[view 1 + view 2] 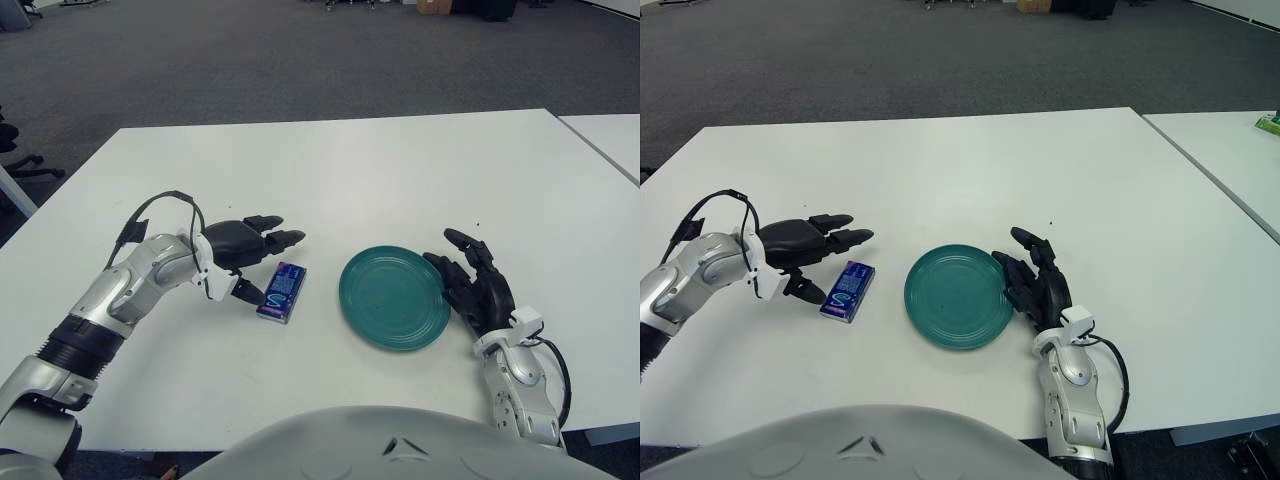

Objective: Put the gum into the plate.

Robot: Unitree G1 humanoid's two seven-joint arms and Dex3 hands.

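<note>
One pack of gum (281,292) and one plate (394,297) lie on the white tabletop (400,170), and two hands are in view. The gum is a flat blue pack lying flat, left of the plate and apart from it, its long side running roughly away from the robot with a slight tilt. The plate is round, teal-green and holds nothing. The left hand (243,250) reaches in from the left on a silver forearm, held low over the tabletop with its back turned upward; its dark fingers (270,235) point right and are stretched out and spread, two of them passing just beyond the far end of the gum, while the thumb (246,291) points down to the gum's near left side. The gum lies between thumb and fingers, and the hand holds nothing; whether the thumb tip touches the pack cannot be told. The right hand (474,285) shows just to the right of the plate, close to its rim, fingers loosely spread and pointing away and slightly left, gripping nothing.
</note>
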